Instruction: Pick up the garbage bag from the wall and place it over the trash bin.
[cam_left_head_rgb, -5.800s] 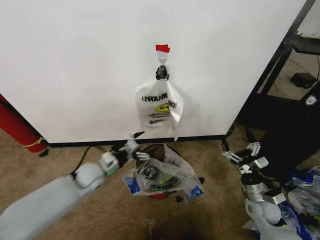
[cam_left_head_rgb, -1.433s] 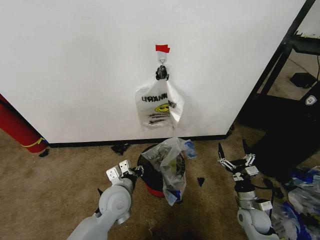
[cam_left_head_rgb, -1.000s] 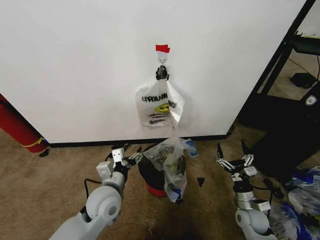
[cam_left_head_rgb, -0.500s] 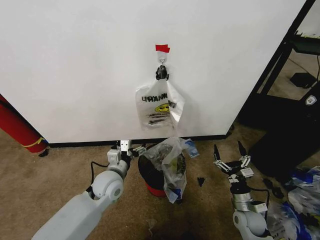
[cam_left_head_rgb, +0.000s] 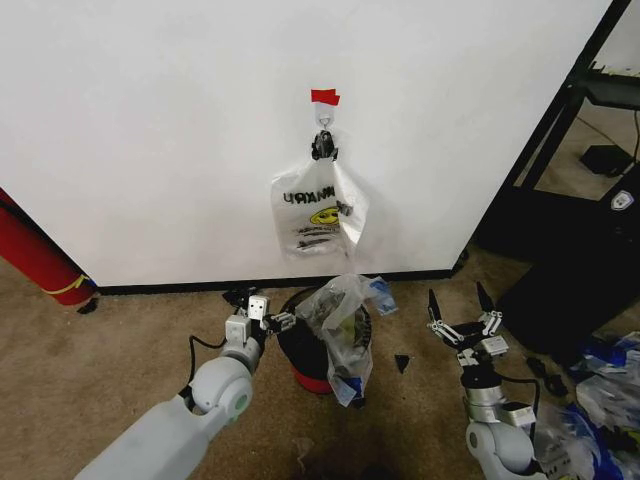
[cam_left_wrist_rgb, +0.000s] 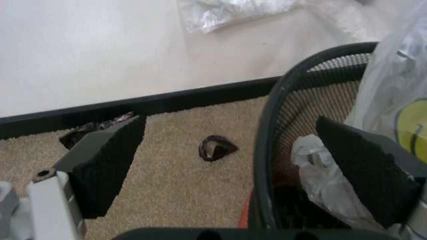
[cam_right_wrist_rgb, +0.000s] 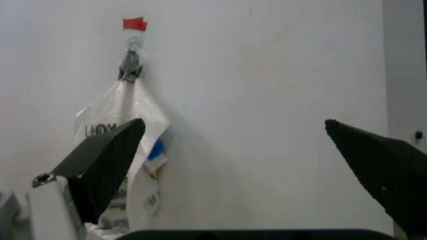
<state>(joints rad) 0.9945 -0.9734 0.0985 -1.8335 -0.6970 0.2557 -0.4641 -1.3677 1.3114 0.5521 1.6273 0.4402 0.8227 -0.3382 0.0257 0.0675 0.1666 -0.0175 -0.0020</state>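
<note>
The garbage bag (cam_left_head_rgb: 340, 322) lies crumpled over the right side of the black mesh trash bin (cam_left_head_rgb: 298, 345), one flap hanging down past its red base. My left gripper (cam_left_head_rgb: 266, 318) is open at the bin's left edge. In the left wrist view this left gripper (cam_left_wrist_rgb: 233, 170) straddles the bin's rim (cam_left_wrist_rgb: 269, 145), and bag plastic (cam_left_wrist_rgb: 393, 95) lies beside the inner finger. To the right of the bin, my right gripper (cam_left_head_rgb: 461, 318) is open, empty, and points up at the wall (cam_left_head_rgb: 150, 130). A similar bag (cam_left_head_rgb: 318, 210) with mirror-reversed print hangs there from a hook.
Red tape (cam_left_head_rgb: 325, 97) marks the hook. A red cylinder (cam_left_head_rgb: 35, 255) leans at the far left. A black rack (cam_left_head_rgb: 575, 180) stands to the right, with plastic bags (cam_left_head_rgb: 610, 395) on the floor below it. Black scraps (cam_left_head_rgb: 400, 362) lie on the carpet.
My left gripper moved down at the left rim of the bin. The right gripper moved down and stayed open. The bag on the bin has shifted to its right side.
</note>
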